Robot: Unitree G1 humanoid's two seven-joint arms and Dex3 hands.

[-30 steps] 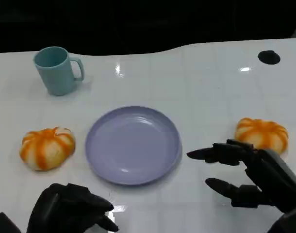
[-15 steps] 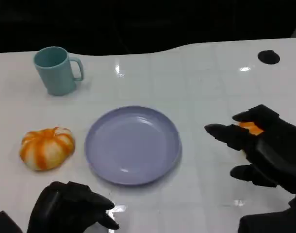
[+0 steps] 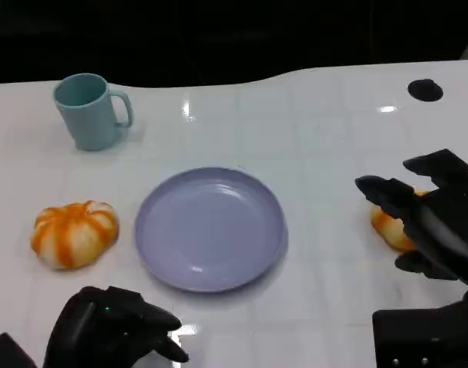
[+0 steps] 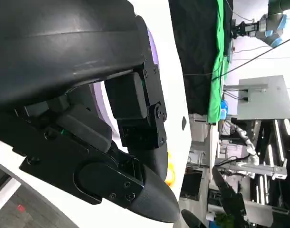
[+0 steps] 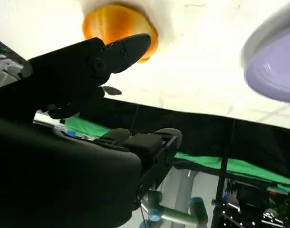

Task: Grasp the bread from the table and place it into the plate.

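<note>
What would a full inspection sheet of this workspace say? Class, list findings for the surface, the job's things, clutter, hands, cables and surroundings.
Surface: white glossy table, with a round black spot near its far right edge.
Job's things: purple plate at centre, nothing in it; right bread partly hidden behind the right hand; left bread left of the plate.
Clutter: teal mug, upright, far left.
Hands: right hand spread open at the right bread, grip not visible; left hand curled, holding nothing.
Cables: several hanging in the background of the left wrist view.
Surroundings: green cloth, dark backdrop.
</note>
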